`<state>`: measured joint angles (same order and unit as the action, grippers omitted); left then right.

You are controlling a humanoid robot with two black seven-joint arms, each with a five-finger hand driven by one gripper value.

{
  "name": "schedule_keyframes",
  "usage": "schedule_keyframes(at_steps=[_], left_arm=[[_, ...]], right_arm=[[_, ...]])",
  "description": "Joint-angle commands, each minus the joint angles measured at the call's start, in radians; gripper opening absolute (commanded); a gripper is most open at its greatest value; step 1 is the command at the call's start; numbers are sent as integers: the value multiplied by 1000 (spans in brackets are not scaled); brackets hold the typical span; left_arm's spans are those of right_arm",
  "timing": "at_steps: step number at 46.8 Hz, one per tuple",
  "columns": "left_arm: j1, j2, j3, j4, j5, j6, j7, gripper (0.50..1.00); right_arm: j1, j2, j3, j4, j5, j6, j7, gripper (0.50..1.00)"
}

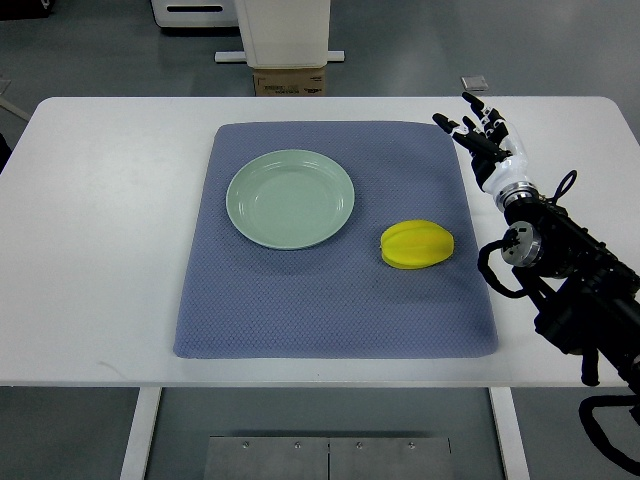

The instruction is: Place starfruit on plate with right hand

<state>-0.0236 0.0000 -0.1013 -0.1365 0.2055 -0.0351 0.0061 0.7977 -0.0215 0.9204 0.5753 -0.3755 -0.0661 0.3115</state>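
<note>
Right hand [482,128] fingers spread, empty, over worktop [110,240] beside mat [300,300], starfruit [417,245] right of plate [290,198], no legible writing.

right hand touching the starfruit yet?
Apart. The top view shows the right hand with fingers spread over the table's far right, and blue mat lying between it and the starfruit.

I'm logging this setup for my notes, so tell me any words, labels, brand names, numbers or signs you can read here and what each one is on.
No text can be read in this view.
The cardboard box beyond the table has dark marks, too blurred to read.
The plate, starfruit, blue mat and right hand show no print.
</note>
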Motion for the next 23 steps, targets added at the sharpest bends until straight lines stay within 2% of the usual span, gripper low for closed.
schedule_keyframes(at_steps=[1,23], left_arm=[[1,0,0,0,0,0,0,1000],[1,0,0,0,0,0,0,1000]], right_arm=[[2,0,0,0,1,0,0,1000],[2,-6,-2,3,0,0,0,1000]])
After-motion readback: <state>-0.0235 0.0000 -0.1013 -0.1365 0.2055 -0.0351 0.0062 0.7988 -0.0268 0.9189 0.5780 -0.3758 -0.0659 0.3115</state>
